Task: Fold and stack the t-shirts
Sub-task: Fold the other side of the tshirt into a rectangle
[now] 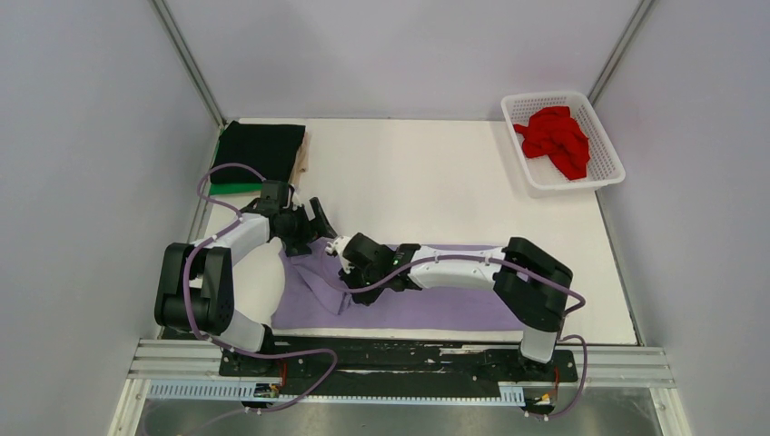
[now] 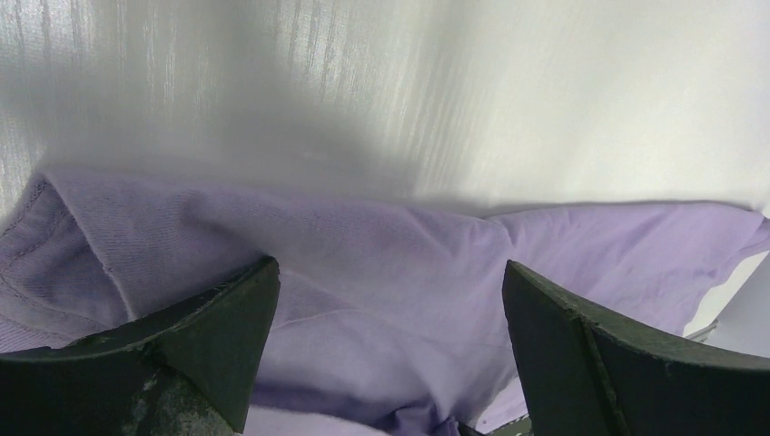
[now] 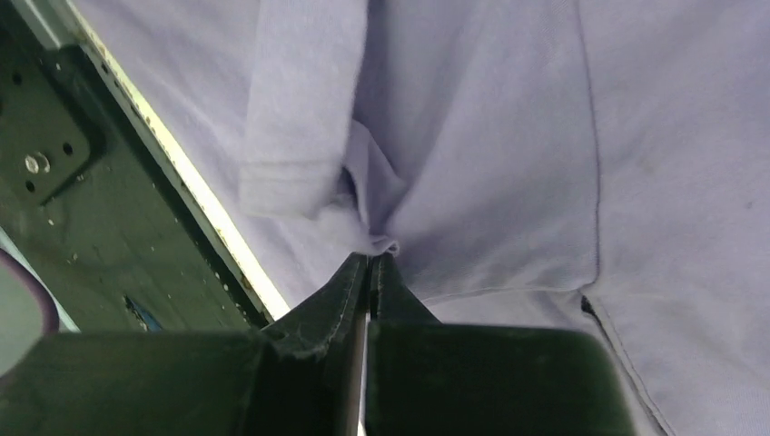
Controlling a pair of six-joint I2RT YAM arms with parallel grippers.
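Where the black t-shirt (image 1: 261, 148) lay: folded on the green t-shirt (image 1: 234, 189), at the table's (image 1: 436, 173) far left corner.
Left gripper (image 2: 390, 272): jaws stood wide apart, just above the lavender t-shirt's (image 1: 436, 309) far edge.
Lavender t-shirt: spread along the table's near edge.
Right gripper (image 3: 370, 259): fingers together, pinching a bunched fold beside its sleeve.
Red t-shirt (image 1: 556, 136): crumpled in the white basket (image 1: 610, 169), at the table's far right corner.

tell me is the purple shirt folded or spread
Mostly spread: the purple shirt lies flat by the near table edge, bunched only where the right tool pinches it.
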